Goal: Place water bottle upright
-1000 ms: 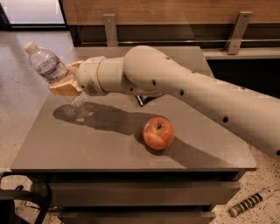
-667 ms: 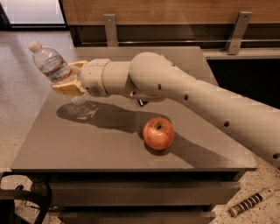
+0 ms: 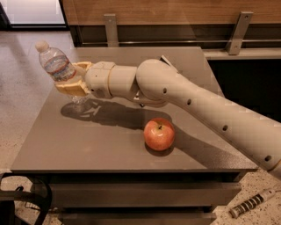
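"Grey table [image 3: 88, 145], wood-panelled wall [image 3: 153, 13] behind. Where's the gripper?"

"Toward ten o'clock over the tabletop. The gripper [image 3: 72, 79] is clamped round the water bottle [image 3: 57, 66], with its tan fingers [image 3: 66, 89] pinching the lower body."

"How does the bottle sit?"

"Tilted, with the cap [image 3: 42, 45] leaning toward eleven o'clock. I can't tell whether the base touches the surface."

"How will it handle?"

"Light, I'd judge. It's thin ribbed plastic that gives when squeezed and is slick enough to pivot. The low hold suits it, since the base can meet the table first. That base is narrow, so it could topple on release."

"Anything close?"

"The apple [image 3: 159, 134] lies at five o'clock from the gripper, well apart. The arm [image 3: 197, 105] reaches in from four o'clock."
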`<state>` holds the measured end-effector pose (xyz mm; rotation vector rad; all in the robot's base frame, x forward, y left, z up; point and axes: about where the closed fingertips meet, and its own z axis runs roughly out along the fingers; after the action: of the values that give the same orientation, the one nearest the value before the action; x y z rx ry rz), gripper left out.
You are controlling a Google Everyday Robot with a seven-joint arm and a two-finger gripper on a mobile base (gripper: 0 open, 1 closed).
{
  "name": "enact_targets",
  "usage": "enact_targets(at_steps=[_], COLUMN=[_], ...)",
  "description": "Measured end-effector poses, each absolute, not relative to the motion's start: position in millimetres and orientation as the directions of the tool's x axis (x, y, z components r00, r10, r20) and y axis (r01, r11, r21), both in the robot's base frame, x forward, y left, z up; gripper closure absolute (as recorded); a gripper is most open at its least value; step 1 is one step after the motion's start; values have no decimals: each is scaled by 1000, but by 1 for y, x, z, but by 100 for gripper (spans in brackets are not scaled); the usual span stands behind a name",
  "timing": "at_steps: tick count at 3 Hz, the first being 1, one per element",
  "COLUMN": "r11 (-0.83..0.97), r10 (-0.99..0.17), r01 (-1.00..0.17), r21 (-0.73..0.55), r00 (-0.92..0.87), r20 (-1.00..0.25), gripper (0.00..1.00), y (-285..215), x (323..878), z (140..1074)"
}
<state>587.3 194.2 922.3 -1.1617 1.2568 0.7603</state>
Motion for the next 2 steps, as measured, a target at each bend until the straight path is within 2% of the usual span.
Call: enact_targets(at_steps=[2], r11=[280], r10=[-133], r01=[-941], r21=[-191], r00=[159], r20=[-978], gripper=[100], y=[189], x=[583], z=[909])
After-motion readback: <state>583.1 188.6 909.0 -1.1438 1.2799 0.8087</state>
